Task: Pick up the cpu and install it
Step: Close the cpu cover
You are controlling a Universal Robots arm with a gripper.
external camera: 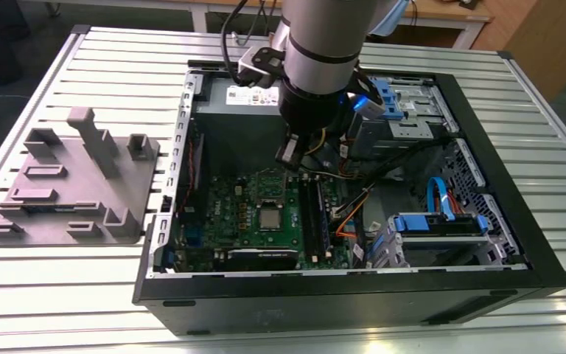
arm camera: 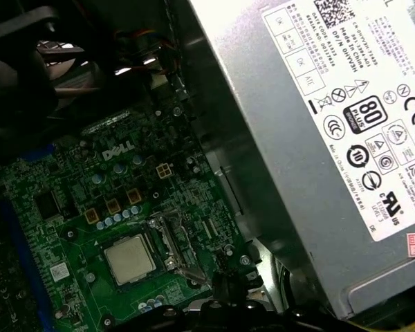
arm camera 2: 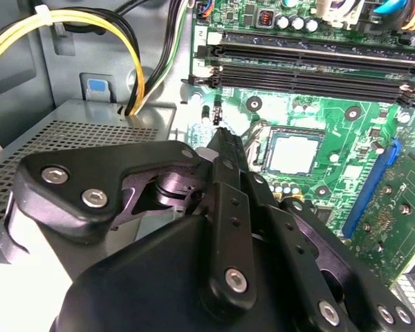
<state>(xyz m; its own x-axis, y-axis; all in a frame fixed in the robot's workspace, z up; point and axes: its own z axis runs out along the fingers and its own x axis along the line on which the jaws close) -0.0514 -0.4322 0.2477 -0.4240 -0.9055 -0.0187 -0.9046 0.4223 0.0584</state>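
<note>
The cpu (external camera: 268, 216), a small square chip with a pale silver top, lies flat in its place on the green motherboard (external camera: 233, 199) inside the open computer case. It shows in both wrist views (arm camera 2: 292, 153) (arm camera: 130, 259). My gripper (external camera: 289, 164) hangs over the board just behind the cpu, apart from it. In the second wrist view its black fingers (arm camera 2: 223, 149) meet at the tips, shut with nothing between them. The gripper's tip (arm camera: 218, 271) sits beside the silver socket frame (arm camera: 171, 241).
A grey tray (external camera: 67, 184) with raised holders lies on the slatted table at the exterior view's left. Black memory sticks (arm camera 2: 311, 66) run beside the socket. The power supply (arm camera: 318, 138), yellow cables (arm camera 2: 90, 28) and blue drive bays (external camera: 441, 221) crowd the case.
</note>
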